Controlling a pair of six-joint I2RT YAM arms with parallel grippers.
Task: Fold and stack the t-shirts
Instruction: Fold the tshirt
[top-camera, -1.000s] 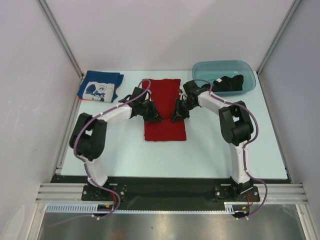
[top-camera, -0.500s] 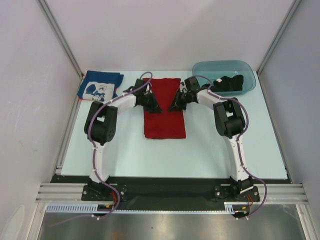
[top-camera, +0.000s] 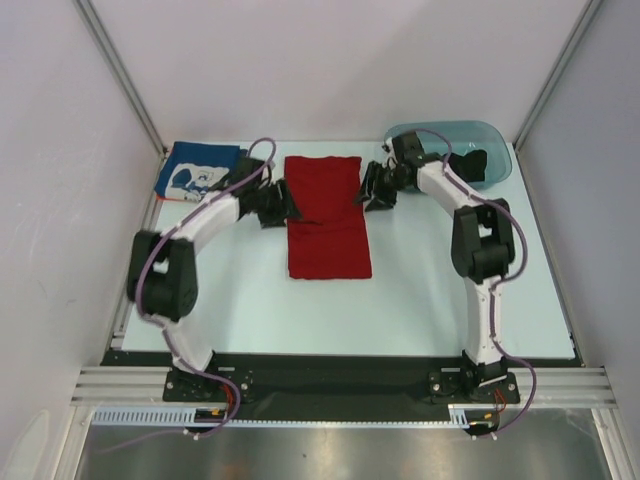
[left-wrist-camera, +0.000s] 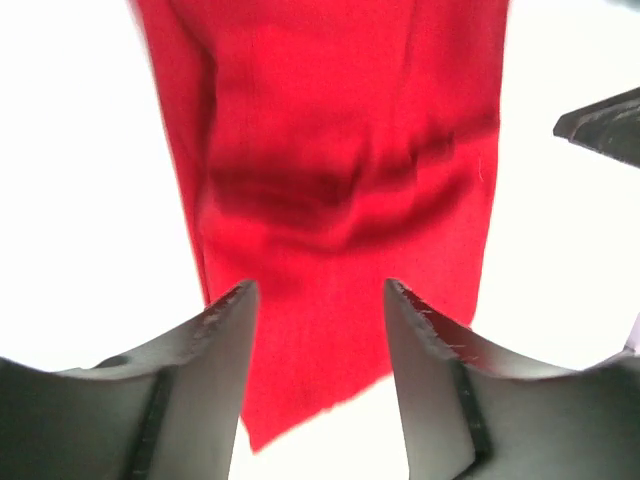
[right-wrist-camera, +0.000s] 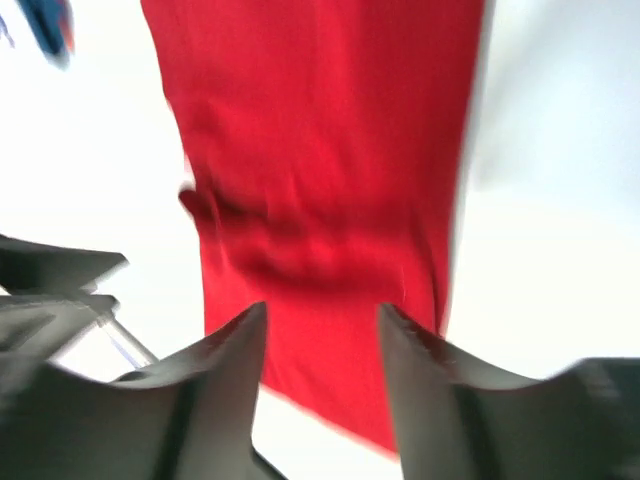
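The red t-shirt lies flat on the table as a long folded strip, with a crease across its middle. My left gripper is open and empty beside its left edge; its wrist view shows the red cloth between and beyond the fingers. My right gripper is open and empty just off the shirt's right edge; its wrist view shows the same cloth. The folded blue t-shirt with white print lies at the back left. The black t-shirt sits in the teal tub.
The teal tub stands at the back right corner. White walls and metal frame posts enclose the table on three sides. The arm bases sit on the black rail at the near edge.
Both grippers have moved back and outward, from over the red shirt's middle to its upper side edges. The shirt stays flat in place.
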